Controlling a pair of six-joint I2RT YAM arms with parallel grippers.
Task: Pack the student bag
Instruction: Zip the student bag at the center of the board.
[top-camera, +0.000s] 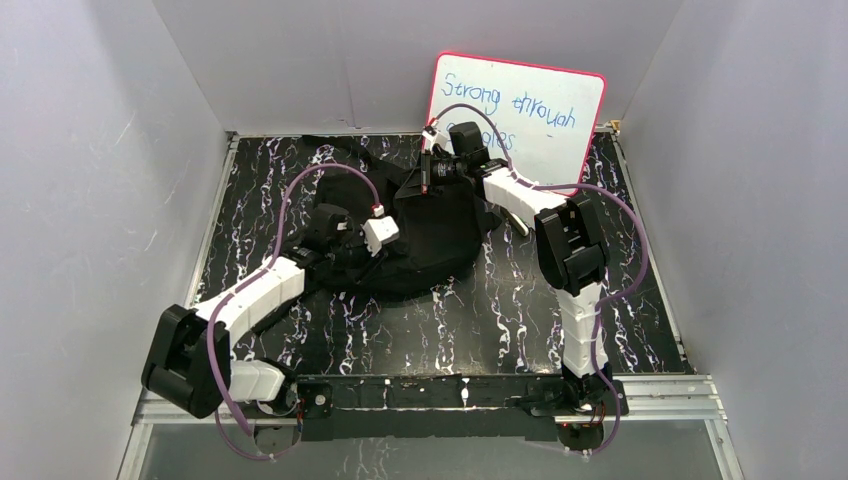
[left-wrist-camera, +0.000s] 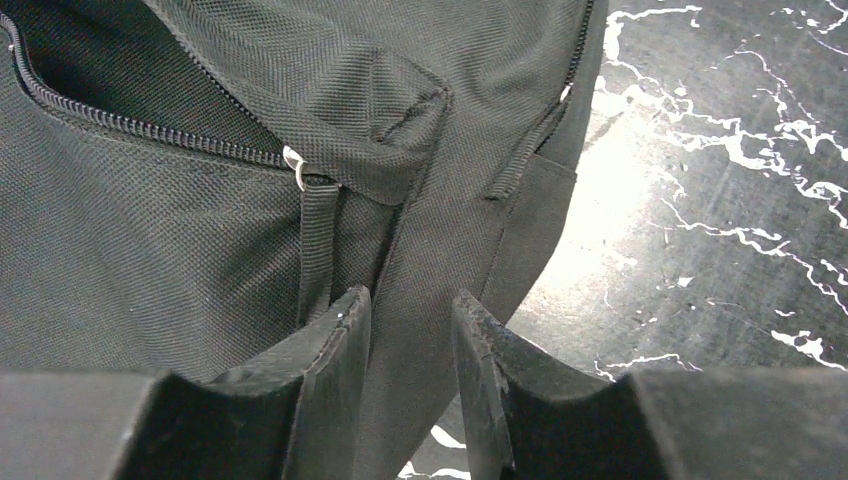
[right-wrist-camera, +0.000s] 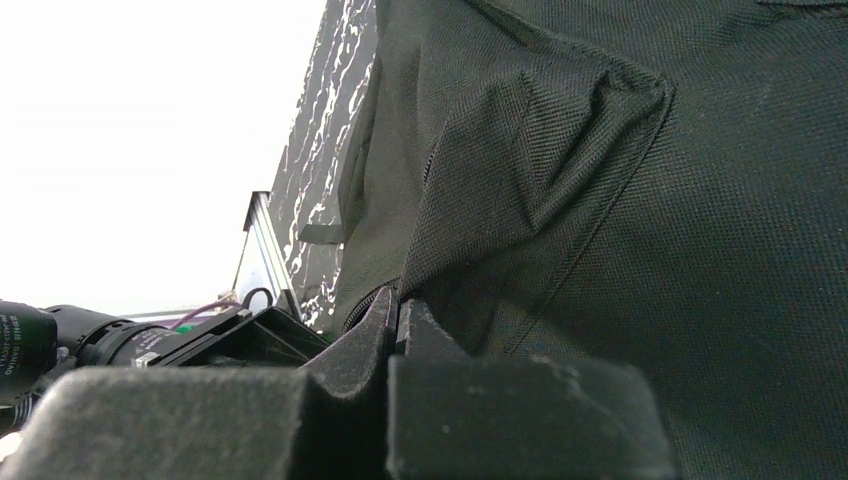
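Observation:
The student bag (top-camera: 430, 240), black fabric, stands bunched up in the middle of the table between both arms. From the left, my left gripper (top-camera: 395, 245) reaches into its side. In the left wrist view the gripper (left-wrist-camera: 411, 297) has its jaws partway open just over a thick fold of the bag (left-wrist-camera: 150, 250), below an unzipped zip (left-wrist-camera: 150, 130) and a small metal ring (left-wrist-camera: 295, 165). My right gripper (top-camera: 412, 185) is at the bag's top far edge. In the right wrist view that gripper (right-wrist-camera: 398, 297) is shut, pinching a puckered fold of the bag (right-wrist-camera: 650, 250).
A whiteboard (top-camera: 520, 110) with a pink rim and blue writing leans against the back wall behind the right arm. The black marbled table (top-camera: 520, 310) is walled in by grey panels on three sides. The table (left-wrist-camera: 720, 200) shows bare to the right of the bag.

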